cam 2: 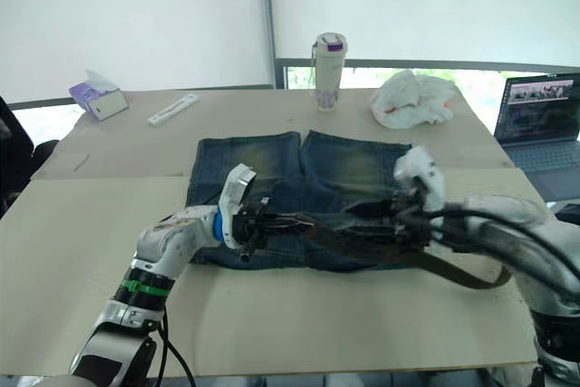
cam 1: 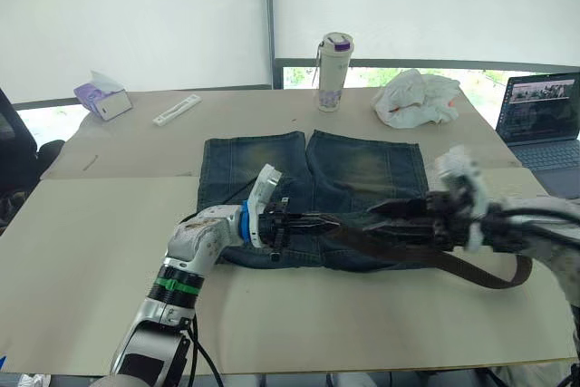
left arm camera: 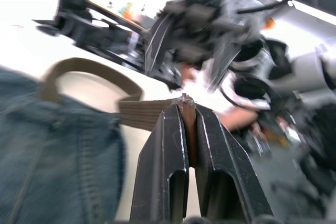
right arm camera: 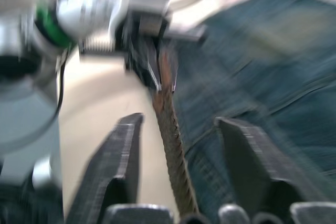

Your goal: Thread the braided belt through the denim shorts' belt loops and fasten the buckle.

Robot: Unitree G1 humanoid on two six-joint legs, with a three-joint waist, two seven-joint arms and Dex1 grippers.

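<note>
The denim shorts [cam 1: 362,169] lie flat in the middle of the table, waistband toward me. Along the waistband runs the braided belt [cam 1: 399,246], a brown woven strap that ends in a loose loop off to the right. My left gripper [cam 1: 306,221] is shut on the strap, its fingers [left arm camera: 168,150] pinching it edge-on. Facing it from the right, my right gripper [cam 1: 379,212] is open, and the strap [right arm camera: 170,145] passes below its spread fingers [right arm camera: 118,161] without touching them. I cannot make out the belt loops, and the buckle is hidden.
At the table's far side stand a white bottle [cam 1: 333,72] and a crumpled white bag [cam 1: 417,99]. A tissue box [cam 1: 101,97] and a flat white stick [cam 1: 177,111] lie far left. An open laptop [cam 1: 544,120] sits at the far right.
</note>
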